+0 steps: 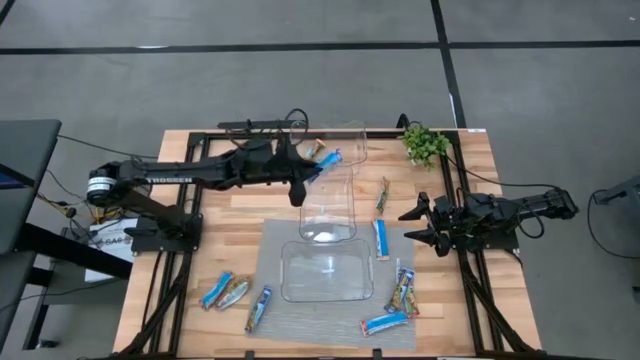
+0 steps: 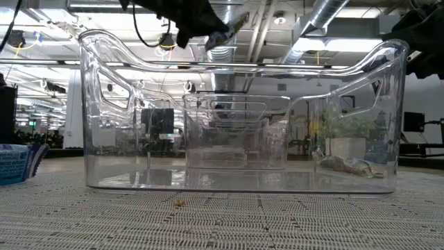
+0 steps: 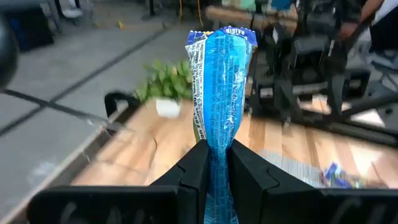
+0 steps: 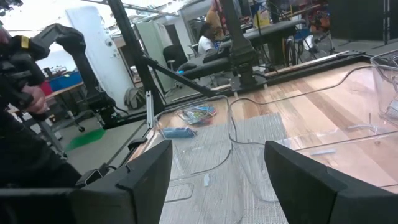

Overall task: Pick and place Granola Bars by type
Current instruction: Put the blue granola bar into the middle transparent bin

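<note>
Left gripper (image 1: pixel 318 165) clamped on a blue-and-white bar (image 3: pixel 221 81), raised over the far clear bin (image 1: pixel 332 190) — apparently poised to drop it in, so this bin likely takes the blue type. The bar stands up between the fingers (image 3: pixel 193 171), pinched low on its wrapper; most of its length is free above the grip.

Right gripper (image 1: pixel 418 222) waits at the table's right edge, jaws spread, holding nothing.

Near clear bin (image 1: pixel 327 272) sits on the grey mat (image 1: pixel 270 240), looks empty. Remaining bars still loose: a cluster at front left (image 1: pixel 232 293), several at front right (image 1: pixel 402 295), one just beside the near bin (image 1: pixel 380 238). Small green plant (image 1: pixel 425 144) at the back corner, well clear of the work.
</note>
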`<state>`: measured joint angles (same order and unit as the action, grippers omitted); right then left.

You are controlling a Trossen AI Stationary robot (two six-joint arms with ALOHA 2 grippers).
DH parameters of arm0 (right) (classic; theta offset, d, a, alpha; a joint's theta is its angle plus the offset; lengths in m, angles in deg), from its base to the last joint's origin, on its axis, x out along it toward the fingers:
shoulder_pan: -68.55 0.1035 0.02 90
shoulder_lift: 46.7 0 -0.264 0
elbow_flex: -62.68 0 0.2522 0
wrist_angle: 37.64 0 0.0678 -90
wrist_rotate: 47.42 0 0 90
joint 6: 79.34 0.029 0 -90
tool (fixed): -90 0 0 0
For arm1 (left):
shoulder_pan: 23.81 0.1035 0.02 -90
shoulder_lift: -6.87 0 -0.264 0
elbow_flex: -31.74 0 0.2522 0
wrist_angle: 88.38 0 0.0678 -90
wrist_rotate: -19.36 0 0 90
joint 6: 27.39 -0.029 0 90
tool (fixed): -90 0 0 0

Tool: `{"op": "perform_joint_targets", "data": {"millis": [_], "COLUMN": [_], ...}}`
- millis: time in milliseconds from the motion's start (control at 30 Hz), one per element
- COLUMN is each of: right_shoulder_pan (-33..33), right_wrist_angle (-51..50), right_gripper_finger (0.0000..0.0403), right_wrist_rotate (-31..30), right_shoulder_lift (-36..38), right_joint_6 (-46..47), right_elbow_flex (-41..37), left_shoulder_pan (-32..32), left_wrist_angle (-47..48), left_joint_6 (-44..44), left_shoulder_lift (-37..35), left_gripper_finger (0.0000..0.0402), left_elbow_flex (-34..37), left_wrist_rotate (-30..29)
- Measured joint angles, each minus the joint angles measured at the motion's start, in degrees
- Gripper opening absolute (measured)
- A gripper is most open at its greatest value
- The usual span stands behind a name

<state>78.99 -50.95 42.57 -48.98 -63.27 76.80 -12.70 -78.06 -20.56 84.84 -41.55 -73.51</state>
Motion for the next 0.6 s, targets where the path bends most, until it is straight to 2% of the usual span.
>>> {"op": "perform_joint_targets", "data": {"millis": [233,600], "right_shoulder_pan": [0.0,0.0], "right_wrist_angle": [0.0,-0.02], "right_gripper_finger": [0.0249,0.0249], "right_wrist_rotate": [0.0,0.0], "right_shoulder_lift": [-0.01,0.0], "right_joint_6": [-0.02,0.0], "right_elbow_flex": [-0.02,0.0], "left_shoulder_pan": [-0.73,-2.86], "left_wrist_angle": [1.25,6.8], "left_joint_6": [-0.11,-9.33], "left_shoulder_lift": [7.52,16.54], "left_gripper_finger": [0.0047,0.0047], "left_elbow_flex": [0.0,0.0], "left_wrist_rotate": [8.04,6.64]}}
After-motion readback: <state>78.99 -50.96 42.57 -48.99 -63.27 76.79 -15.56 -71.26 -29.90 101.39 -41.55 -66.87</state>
